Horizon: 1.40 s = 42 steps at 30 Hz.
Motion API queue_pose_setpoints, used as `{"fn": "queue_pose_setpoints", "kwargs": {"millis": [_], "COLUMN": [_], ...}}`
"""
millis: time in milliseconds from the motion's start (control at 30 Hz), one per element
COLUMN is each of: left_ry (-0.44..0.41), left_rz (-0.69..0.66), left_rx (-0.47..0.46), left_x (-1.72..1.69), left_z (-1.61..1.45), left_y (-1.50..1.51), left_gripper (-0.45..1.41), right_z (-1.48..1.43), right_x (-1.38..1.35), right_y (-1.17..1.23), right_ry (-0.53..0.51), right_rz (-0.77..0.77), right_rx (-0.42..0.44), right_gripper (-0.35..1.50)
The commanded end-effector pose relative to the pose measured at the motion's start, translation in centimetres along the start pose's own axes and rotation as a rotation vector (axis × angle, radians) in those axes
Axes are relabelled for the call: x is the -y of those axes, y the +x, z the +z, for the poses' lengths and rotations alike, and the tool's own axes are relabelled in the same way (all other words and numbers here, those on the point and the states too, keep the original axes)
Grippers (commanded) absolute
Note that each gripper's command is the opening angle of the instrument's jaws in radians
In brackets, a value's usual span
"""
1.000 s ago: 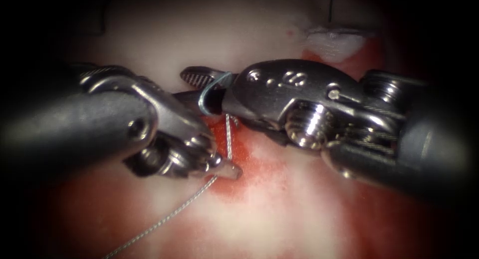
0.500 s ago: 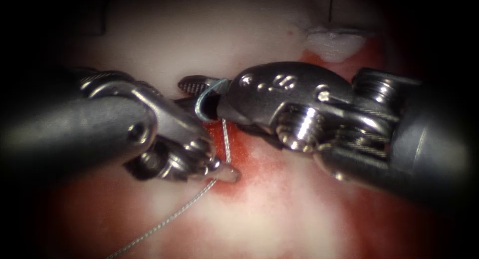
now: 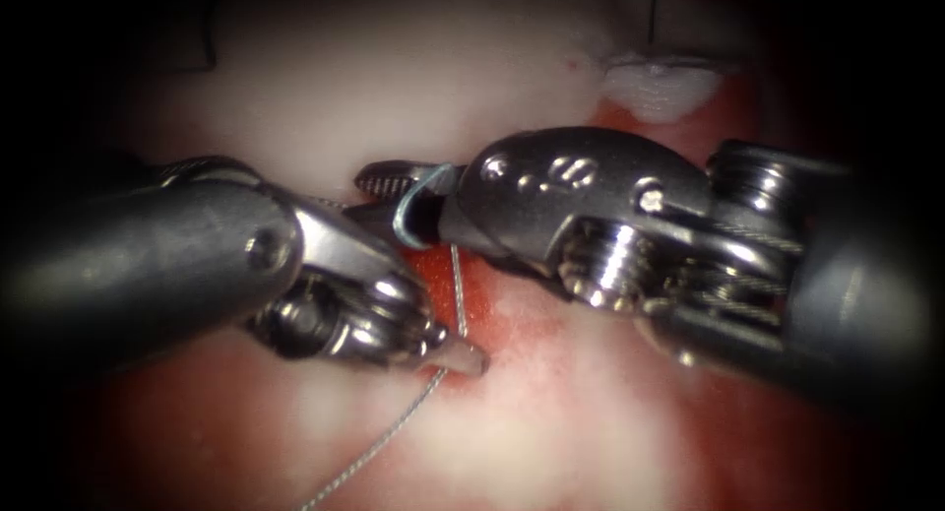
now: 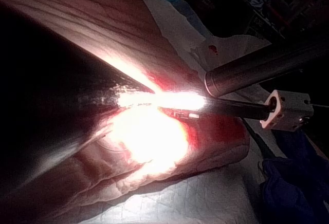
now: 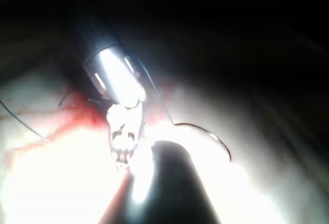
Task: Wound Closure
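Note:
In the endoscope view my right tool (image 3: 394,191) reaches in from the right over the cut. Its jaws are parted, with a loop of thread around them and no needle between them, above the tissue (image 3: 394,88) and not in it. My left tool (image 3: 469,359) comes from the left, its jaws shut on the thread (image 3: 459,289) at their tip. The thread runs from the loop around the right tool's jaws down to that tip, then trails away (image 3: 379,447) toward the lower left. Red fluid (image 3: 438,275) wets the cut between the tools. The right wrist view shows the left tool's wrist (image 5: 123,134).
A white tuft of tissue (image 3: 655,88) lies at the cut's upper right, with a dark thread end (image 3: 655,4) above it. The tissue block (image 4: 154,178) rests on a white drape (image 4: 205,198); a thick tube (image 4: 257,70) crosses above the right tool's shaft (image 4: 241,108).
The left tool's tip has slid down and to the right with the thread, and the trailing thread swung right. The right tool swayed left and back, still with the thread looped around its jaws.

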State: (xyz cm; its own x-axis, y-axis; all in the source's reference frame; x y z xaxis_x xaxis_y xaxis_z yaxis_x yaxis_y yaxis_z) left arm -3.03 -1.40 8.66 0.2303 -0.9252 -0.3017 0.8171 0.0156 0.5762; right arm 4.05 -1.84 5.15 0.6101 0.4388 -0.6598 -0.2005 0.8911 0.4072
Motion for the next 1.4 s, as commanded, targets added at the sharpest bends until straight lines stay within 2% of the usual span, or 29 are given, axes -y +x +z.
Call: {"fn": "queue_pose_setpoints", "kwargs": {"millis": [33,233,333,400,433,667,800,1033,1133,1267,1400], "left_ry": [0.001,0.001,0.002,0.002,0.002,0.005,0.012,-0.06,-0.063,-0.067,-0.049], "left_rz": [0.007,-0.005,-0.003,-0.001,0.001,0.005,0.007,-0.018,-0.029,-0.042,-0.048], "left_rx": [0.002,-0.011,-0.017,-0.019,-0.021,-0.032,-0.048,-0.045,-0.045,-0.04,-0.035], "left_x": [0.06,0.05,0.06,0.06,0.06,0.05,-0.05,-0.37,-0.39,-0.28,-0.21], "left_z": [-0.02,0.0,0.01,0.01,0.01,-0.02,-0.16,-0.36,-0.37,-0.32,-0.31], "left_y": [-0.1,-0.1,-0.1,-0.1,-0.1,-0.08,-0.05,-0.07,-0.07,-0.05,-0.05], "left_gripper": [-0.45,-0.45,-0.45,-0.45,-0.45,-0.45,-0.45,-0.45,-0.45,-0.45,-0.45], "right_z": [0.03,0.04,0.05,0.06,0.06,0.02,-0.19,-0.5,-0.49,-0.31,-0.43], "right_x": [-0.04,-0.01,0.0,0.0,0.0,-0.03,-0.1,-0.19,-0.18,-0.1,-0.08], "right_y": [0.16,0.17,0.17,0.18,0.18,0.22,0.28,0.23,0.2,0.19,0.25], "right_ry": [-0.001,0.015,0.018,0.021,0.025,0.119,0.073,0.062,0.059,0.046,0.076], "right_rz": [-0.009,-0.033,-0.055,-0.066,-0.077,-0.086,-0.033,0.017,0.019,0.012,0.061], "right_rx": [0.005,0.027,0.054,0.066,0.069,0.087,0.055,0.018,0.024,0.018,-0.003], "right_gripper": [0.1,0.1,0.02,-0.18,-0.35,-0.35,-0.35,-0.35,-0.35,-0.35,-0.35]}}
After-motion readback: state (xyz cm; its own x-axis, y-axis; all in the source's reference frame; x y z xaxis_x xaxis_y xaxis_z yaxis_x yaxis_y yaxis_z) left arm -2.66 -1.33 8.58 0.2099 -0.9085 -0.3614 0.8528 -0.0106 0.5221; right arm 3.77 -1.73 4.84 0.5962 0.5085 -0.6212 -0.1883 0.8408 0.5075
